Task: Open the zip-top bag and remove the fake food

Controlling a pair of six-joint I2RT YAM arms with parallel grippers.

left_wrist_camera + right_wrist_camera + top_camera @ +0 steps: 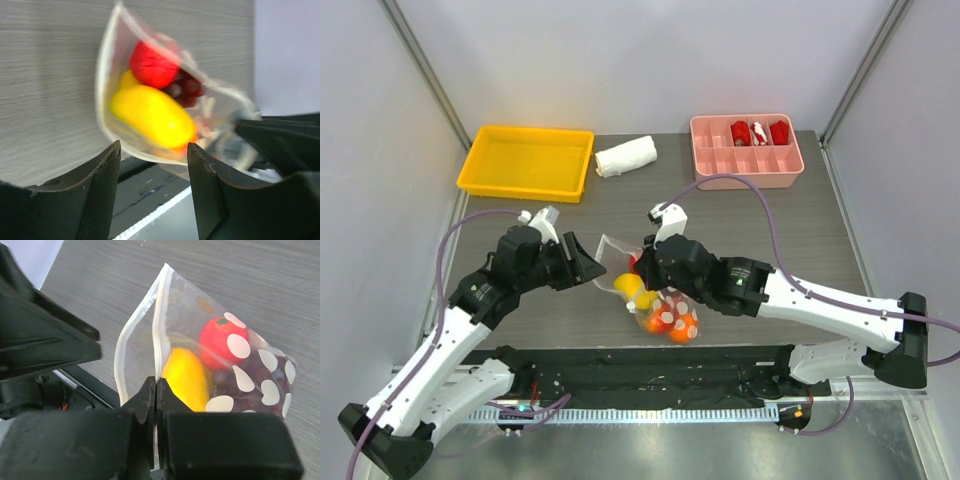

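Though ajar, bag in right gripper

White-dotted clear zip-top bag

No legible text, label, brand, number or sign in any view. Zip-top bag: print is plain white polka dots, no lettering. Arm housings: no markings that can be made out.
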